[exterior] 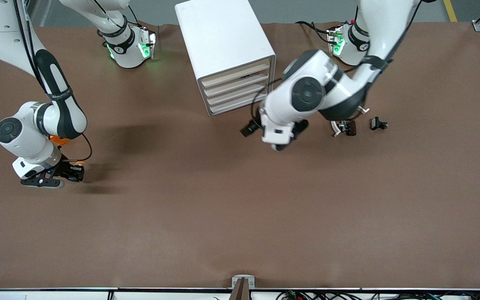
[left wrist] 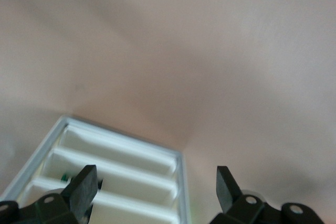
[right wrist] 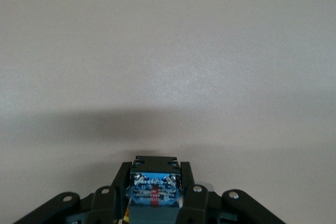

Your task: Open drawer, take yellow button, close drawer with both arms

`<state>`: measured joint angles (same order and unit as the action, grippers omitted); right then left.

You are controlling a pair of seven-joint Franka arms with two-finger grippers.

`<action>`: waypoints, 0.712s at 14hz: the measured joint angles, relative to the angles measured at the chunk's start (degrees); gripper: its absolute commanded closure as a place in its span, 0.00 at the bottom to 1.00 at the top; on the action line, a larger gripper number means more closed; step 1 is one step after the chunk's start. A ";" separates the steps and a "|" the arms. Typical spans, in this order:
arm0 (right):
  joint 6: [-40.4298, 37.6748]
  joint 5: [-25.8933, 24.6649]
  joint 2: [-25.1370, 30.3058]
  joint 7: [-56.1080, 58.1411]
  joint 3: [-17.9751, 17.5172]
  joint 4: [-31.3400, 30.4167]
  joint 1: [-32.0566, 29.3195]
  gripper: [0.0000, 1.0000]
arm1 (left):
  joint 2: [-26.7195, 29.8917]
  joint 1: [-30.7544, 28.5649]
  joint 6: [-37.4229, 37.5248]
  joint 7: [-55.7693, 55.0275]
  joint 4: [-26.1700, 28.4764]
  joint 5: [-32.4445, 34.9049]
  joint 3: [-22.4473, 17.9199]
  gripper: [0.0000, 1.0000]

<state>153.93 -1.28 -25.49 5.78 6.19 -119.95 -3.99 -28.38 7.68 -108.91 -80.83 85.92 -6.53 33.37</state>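
The white cabinet (exterior: 223, 46) stands near the robots' bases. Its top drawer (exterior: 236, 71) has a cream front level with the three below it. My left gripper (exterior: 292, 136) hangs open just in front of the drawer fronts, nothing between its fingers (left wrist: 84, 184); the left wrist view shows the stacked fronts (left wrist: 115, 156). My right gripper (exterior: 71, 173) is low over the table at the right arm's end, shut on the button (exterior: 80, 163). The right wrist view shows the button's black body with a blue label (right wrist: 155, 195) clamped between the fingers (right wrist: 122, 177).
An orange block (exterior: 58, 139) peeks out under the right arm's wrist. A small black clip piece (exterior: 378, 123) and a dark-and-white part (exterior: 344, 127) lie on the brown table (exterior: 240, 216) toward the left arm's end, beside the left arm's elbow.
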 measured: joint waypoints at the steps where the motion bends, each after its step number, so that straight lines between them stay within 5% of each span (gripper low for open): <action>1: 0.30 0.00 -0.60 0.18 -0.09 0.42 -0.01 1.00 | 0.25 -2.42 0.08 0.72 -0.58 2.36 0.06 0.00; 6: 0.75 0.00 -3.39 0.69 -0.32 2.34 -0.02 1.00 | 1.38 -10.19 0.46 9.99 -2.69 14.09 0.14 0.00; 10: 1.01 0.00 -5.28 0.73 -0.52 3.05 -0.02 1.00 | 4.49 -18.48 3.28 22.54 -3.53 16.28 0.18 0.00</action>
<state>154.94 -1.28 -30.76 6.51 5.66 -116.90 -4.01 -23.89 -10.81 -105.63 -58.29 82.39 9.75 33.55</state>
